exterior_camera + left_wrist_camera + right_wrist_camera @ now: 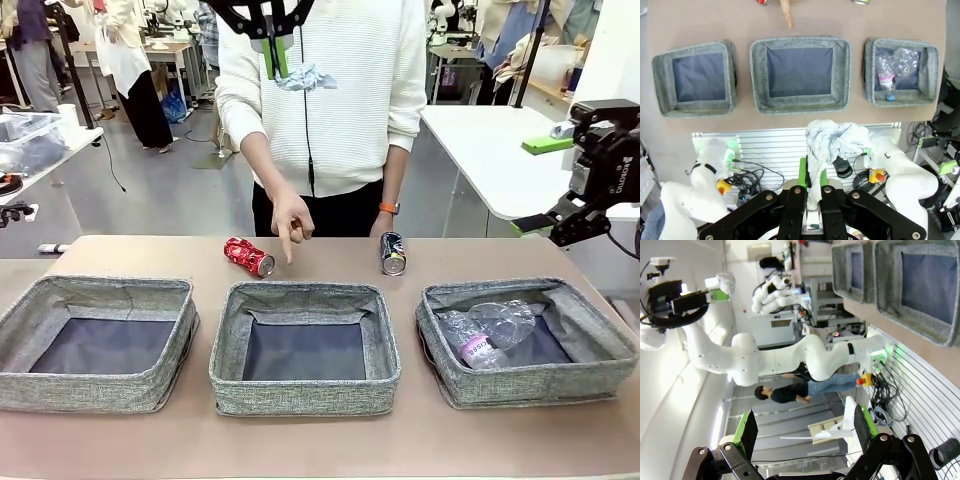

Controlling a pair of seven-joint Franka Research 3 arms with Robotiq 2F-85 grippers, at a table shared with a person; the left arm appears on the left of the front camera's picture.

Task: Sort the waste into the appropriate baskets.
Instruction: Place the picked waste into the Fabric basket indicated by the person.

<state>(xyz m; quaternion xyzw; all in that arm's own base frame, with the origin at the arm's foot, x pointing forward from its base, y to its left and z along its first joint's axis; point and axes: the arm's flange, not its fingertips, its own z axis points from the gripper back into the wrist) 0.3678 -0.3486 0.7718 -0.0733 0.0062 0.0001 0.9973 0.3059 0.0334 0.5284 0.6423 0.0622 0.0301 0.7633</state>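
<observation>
My left gripper (273, 52) hangs high above the table's near side, shut on a whitish paper wad (308, 77). In the left wrist view the wad (829, 141) sticks out from between the green pads (803, 172), below the three grey baskets. The left basket (100, 286) and middle basket (305, 293) hold nothing. The right basket (500, 291) holds two clear plastic bottles (488, 330), one purple-labelled. A red can (248, 257) and a dark can (392, 253) lie on the table behind the baskets. My right gripper (540, 185) hovers open at the far right.
A person in a white sweater stands across the table, with one hand (292, 222) pointing a finger down between the red can and the middle basket. A white side table (490, 150) stands behind my right gripper.
</observation>
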